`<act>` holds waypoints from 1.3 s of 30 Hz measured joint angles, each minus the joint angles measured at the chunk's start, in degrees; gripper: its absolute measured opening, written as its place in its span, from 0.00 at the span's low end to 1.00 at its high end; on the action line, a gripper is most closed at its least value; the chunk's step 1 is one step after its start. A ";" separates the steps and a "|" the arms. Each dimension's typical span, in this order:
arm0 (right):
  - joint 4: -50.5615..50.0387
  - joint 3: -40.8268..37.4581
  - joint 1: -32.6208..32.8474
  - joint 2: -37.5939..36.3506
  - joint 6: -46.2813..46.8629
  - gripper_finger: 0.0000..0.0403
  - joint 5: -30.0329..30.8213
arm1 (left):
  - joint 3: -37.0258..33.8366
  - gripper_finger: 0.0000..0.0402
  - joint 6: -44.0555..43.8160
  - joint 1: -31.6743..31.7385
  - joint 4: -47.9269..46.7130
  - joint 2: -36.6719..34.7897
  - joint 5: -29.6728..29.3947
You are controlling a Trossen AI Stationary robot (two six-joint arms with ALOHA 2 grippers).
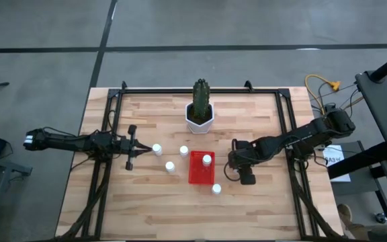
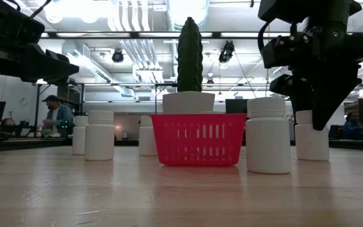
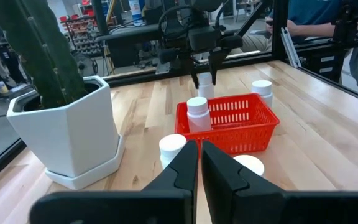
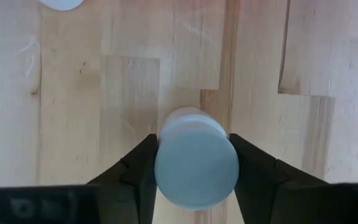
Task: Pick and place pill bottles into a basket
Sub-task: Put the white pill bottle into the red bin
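The red basket point(image 1: 200, 171) stands at the table's middle with one white pill bottle point(image 1: 207, 160) upright in it. Three bottles point(image 1: 157, 149) point(image 1: 184, 151) point(image 1: 170, 167) stand to its left and one point(image 1: 216, 189) at its near right corner. My right gripper point(image 4: 196, 180) is just right of the basket, pointing down, shut on another bottle point(image 4: 196, 163). That bottle also shows in the low view point(image 2: 307, 142). My left gripper point(image 3: 199, 163) is shut and empty at the table's left, level, facing the bottles. My right gripper pinches the bottle's cap point(image 4: 196, 163) between its two fingers point(image 4: 143, 168), one on each side of the cap. The fingers come from above, pointing down. The bottle is upright, and in the low view its base point(image 2: 311, 156) seems to stand on the table.
A cactus in a white pot point(image 1: 199, 115) stands behind the basket toward the far edge. Black frame rails point(image 1: 109, 128) run along the table's left, right and far sides. People show in the room beyond the table.
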 joint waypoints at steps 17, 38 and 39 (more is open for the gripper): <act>-15.52 17.14 -0.09 -0.13 -4.45 0.36 3.23 | 0.01 0.01 0.03 0.00 -0.02 0.00 0.00; -5.53 28.17 -2.60 -0.05 -9.47 0.36 2.96 | 0.01 0.01 0.04 0.00 -0.04 0.00 0.00; -5.51 28.15 -2.99 0.25 -9.57 0.36 2.95 | 0.00 0.01 0.04 0.00 -0.04 0.00 0.00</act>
